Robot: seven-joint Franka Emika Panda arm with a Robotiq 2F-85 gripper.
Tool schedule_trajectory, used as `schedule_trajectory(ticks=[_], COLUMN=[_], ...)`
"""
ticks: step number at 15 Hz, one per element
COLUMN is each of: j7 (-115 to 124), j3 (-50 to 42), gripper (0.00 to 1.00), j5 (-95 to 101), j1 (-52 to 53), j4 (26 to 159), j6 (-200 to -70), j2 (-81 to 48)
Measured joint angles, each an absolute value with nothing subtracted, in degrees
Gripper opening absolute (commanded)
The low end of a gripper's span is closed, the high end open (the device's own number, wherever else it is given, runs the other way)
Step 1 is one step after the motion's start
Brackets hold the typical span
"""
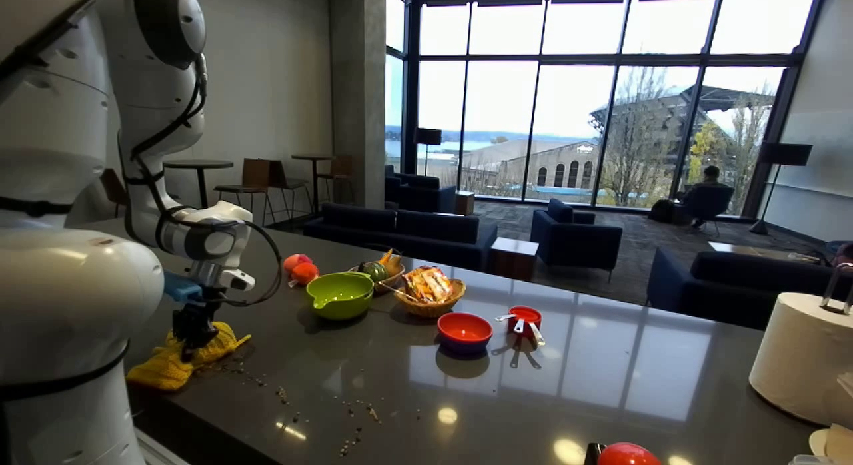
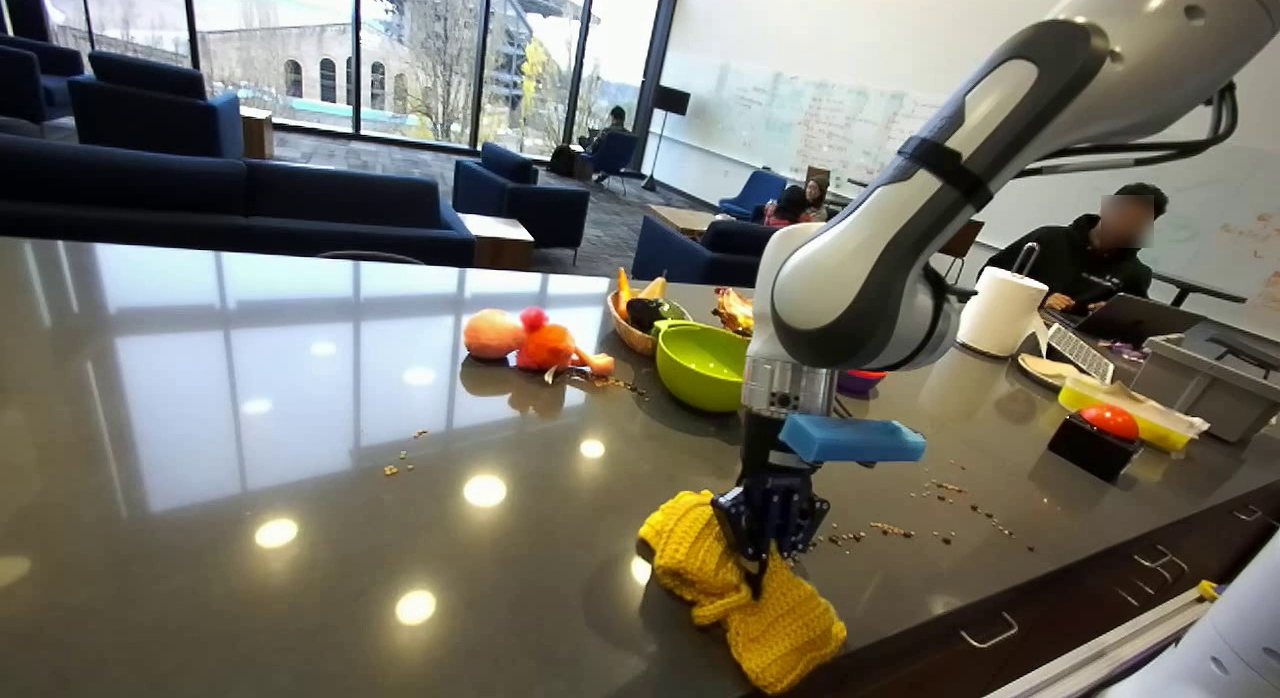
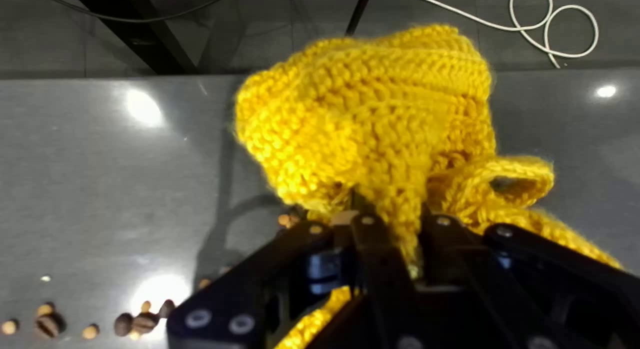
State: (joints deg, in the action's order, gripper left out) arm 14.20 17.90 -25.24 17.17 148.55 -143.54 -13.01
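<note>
My gripper (image 3: 392, 205) is shut on a bunched fold of yellow knitted cloth (image 3: 370, 104). The fold runs up between the two fingers, and the fingertips are partly buried in it. A loop of the cloth sticks out beside the fingers in the wrist view. In both exterior views the gripper (image 2: 765, 568) points down over the cloth (image 2: 790, 628), which lies crumpled on the dark counter near its edge. The wrist view shows part of it reaching past that edge. Small brown and tan beans (image 3: 47, 324) are scattered on the counter beside the cloth.
A green bowl (image 1: 340, 298), a snack basket (image 1: 430, 308), a red bowl (image 1: 464, 328) and red measuring cups (image 1: 526, 315) stand farther along the counter. Plush toys (image 2: 545, 346) sit near the bowl. A black box with a red button (image 2: 1110, 421) and a paper towel roll (image 2: 1000, 313) are also there.
</note>
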Motion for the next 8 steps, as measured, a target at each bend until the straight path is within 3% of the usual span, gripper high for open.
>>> schedule_trajectory(ticks=[8], j7=[2.61], j3=[11.83], gripper=[0.04], j5=[-21.38], j1=[11.51], j4=[156.15], j6=[-143.55], j2=[-5.93])
